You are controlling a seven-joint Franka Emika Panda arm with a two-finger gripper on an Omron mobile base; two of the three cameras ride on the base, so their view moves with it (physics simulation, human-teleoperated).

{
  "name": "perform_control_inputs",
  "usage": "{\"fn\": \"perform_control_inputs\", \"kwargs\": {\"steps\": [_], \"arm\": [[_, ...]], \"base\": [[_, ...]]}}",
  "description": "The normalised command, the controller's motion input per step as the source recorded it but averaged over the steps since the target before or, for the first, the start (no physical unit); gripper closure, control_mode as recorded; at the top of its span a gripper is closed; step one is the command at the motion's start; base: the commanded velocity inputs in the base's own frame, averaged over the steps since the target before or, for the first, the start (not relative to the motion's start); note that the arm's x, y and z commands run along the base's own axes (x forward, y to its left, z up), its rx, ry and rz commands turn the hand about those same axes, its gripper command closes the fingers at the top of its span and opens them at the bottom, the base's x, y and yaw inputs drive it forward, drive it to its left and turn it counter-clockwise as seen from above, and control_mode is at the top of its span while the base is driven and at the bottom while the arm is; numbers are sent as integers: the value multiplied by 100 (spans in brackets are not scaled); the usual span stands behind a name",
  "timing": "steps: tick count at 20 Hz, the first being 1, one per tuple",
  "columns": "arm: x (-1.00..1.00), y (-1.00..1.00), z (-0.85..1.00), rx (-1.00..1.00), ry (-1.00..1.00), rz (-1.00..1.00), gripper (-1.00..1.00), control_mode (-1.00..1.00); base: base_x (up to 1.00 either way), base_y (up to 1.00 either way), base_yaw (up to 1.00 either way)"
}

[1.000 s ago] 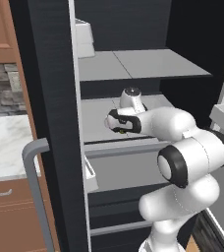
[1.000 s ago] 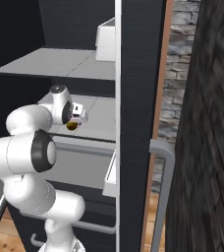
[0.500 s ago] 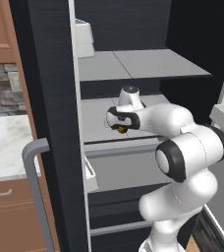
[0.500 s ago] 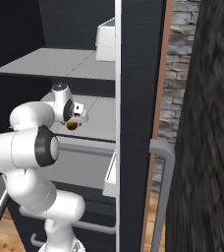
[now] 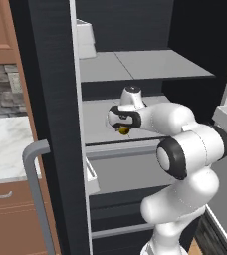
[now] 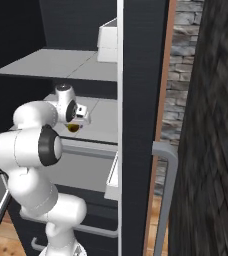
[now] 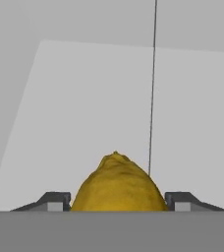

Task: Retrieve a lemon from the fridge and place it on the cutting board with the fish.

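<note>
1. The fridge (image 5: 56, 99) stands open, its grey-white shelves showing between the dark door edge on one side and the black inner wall on the other.
2. The arm reaches into the fridge at the height of the middle shelf (image 5: 98, 122), with the end effector (image 5: 122, 130) pointing down at that shelf's front part.
3. The lemon (image 5: 123, 130) sits on the middle shelf near its front edge, directly under the end effector; in the right base view the lemon (image 6: 74, 127) shows as a small yellow-orange patch below the end effector (image 6: 75, 127).
4. In the hand view the lemon (image 7: 118, 186) lies between the two dark fingertips (image 7: 55, 201), with the end effector (image 7: 118, 203) straddling it.
5. The fingertips stand apart, one on each side of the lemon and close beside it; whether they already press on it I cannot tell.
6. A white box (image 5: 84, 40) rests on the upper shelf (image 5: 145, 64) at its left edge, next to the door.
7. A grey bar handle (image 5: 36, 189) shows on the fridge front, with a marble bench (image 5: 3, 152) and brown wooden cabinets (image 5: 1, 25) beyond it to the left.
</note>
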Motion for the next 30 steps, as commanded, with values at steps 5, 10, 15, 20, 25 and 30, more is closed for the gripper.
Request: {"fn": "perform_control_inputs", "kwargs": {"steps": [5, 10, 15, 20, 25, 30], "arm": [[1, 0, -6, 0, 0, 0, 100, -100], [-28, 0, 2, 0, -11, 0, 100, -100], [-65, -3, 35, 0, -6, -2, 100, -100], [-91, -34, 42, 0, 1, -9, 100, -100], [-99, -38, 12, -1, 0, -12, 100, -100], [-100, -29, 2, 0, 0, -11, 100, -100]], "base": [[0, 0, 0], [0, 0, 0], [0, 0, 0], [0, 0, 0], [0, 0, 0], [0, 0, 0]]}}
